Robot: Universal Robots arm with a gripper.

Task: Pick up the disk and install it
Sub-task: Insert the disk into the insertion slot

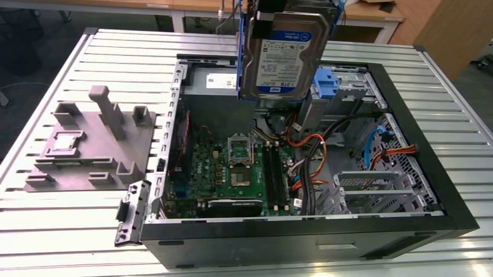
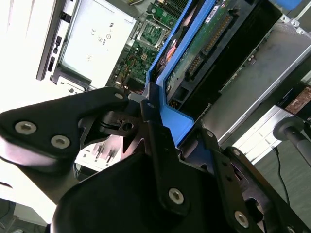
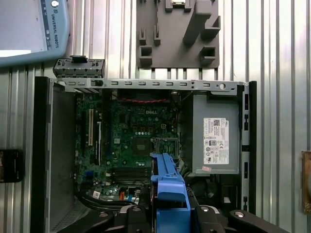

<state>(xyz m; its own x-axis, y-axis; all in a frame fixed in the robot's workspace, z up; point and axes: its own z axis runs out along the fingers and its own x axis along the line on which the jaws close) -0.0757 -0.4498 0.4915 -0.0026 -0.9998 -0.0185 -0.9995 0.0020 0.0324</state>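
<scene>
The disk [image 1: 287, 55], a silver-grey drive with a white and blue label in a blue carrier, hangs upright above the back of the open computer case [image 1: 431, 190]. My gripper [image 1: 297, 7] holds it from above, shut on the carrier's top. In the second wrist view the black fingers [image 2: 73, 116] of the gripper [image 2: 163, 121] clamp the blue carrier [image 2: 170, 114], with the disk's [image 2: 209, 39] green circuit board beside it. The first wrist view looks straight down past the gripper [image 3: 170, 216] and the carrier's blue edge [image 3: 167, 187] into the case.
Inside the case lie the motherboard [image 1: 231, 173], orange and black cables [image 1: 312, 156], a grey power supply [image 3: 216, 141], a blue drive bay [image 1: 327, 83] and a metal cage [image 1: 377, 190]. A grey fixture plate [image 1: 92, 144] sits on the slatted table [image 1: 62, 242] at the exterior view's left.
</scene>
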